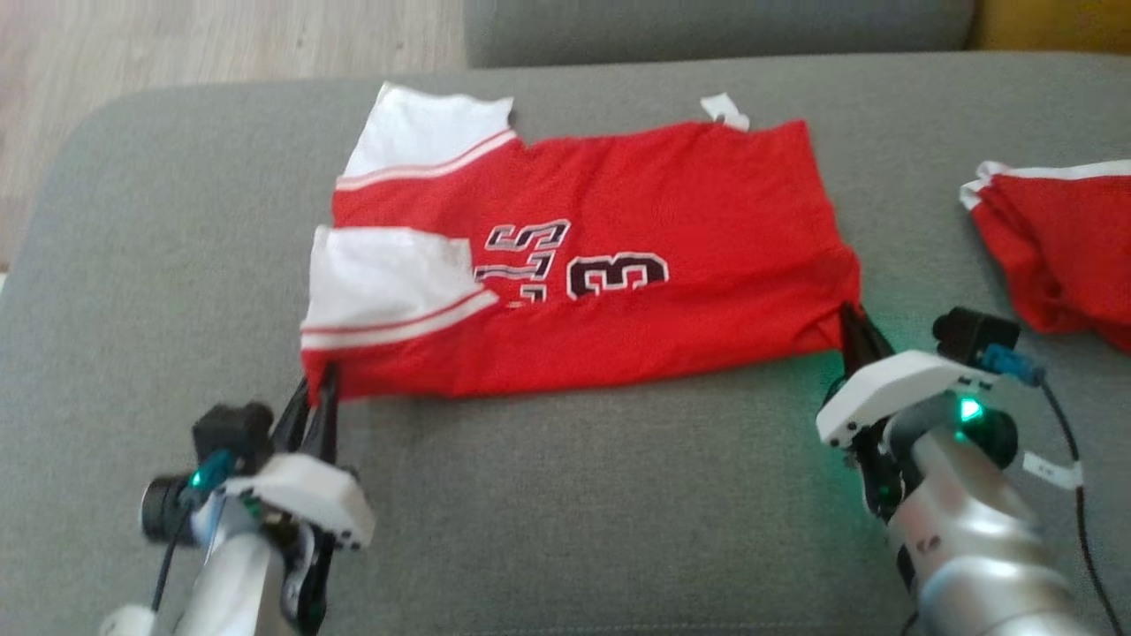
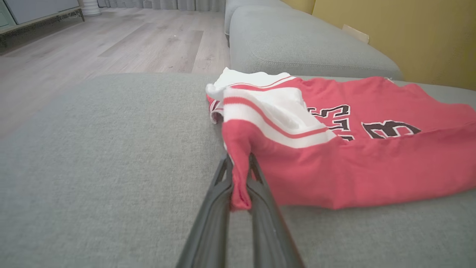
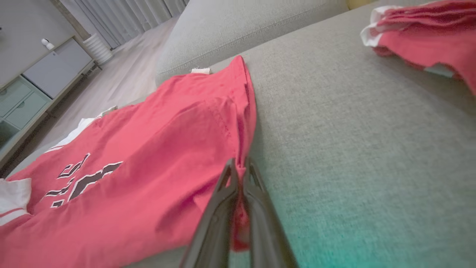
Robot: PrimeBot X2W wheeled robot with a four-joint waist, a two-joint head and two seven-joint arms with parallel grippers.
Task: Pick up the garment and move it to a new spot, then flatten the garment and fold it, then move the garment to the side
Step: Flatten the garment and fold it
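Jersey point(image 1: 707, 221) — red, white-sleeved, with a black number on it — lies partly folded on the grey sofa cushion point(image 1: 574, 495). At its 7 o'clock corner the left gripper point(image 1: 320, 380) is clamped tight on a tuck of red cloth; at its 4 o'clock corner the right gripper point(image 1: 853, 322) has its fingers pressed together on the hem. At 3 o'clock, well apart, another red garment point(image 1: 1060, 247) lies bunched on the same cushion.

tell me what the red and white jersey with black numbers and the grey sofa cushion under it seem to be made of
Red and white jersey: thin, soft knit, probably a synthetic sports fabric; matte, it creases and bunches limply at the corners. Grey sofa cushion: woven upholstery cloth over padding, matte; a coarse, flecked weave and rounded edges show.
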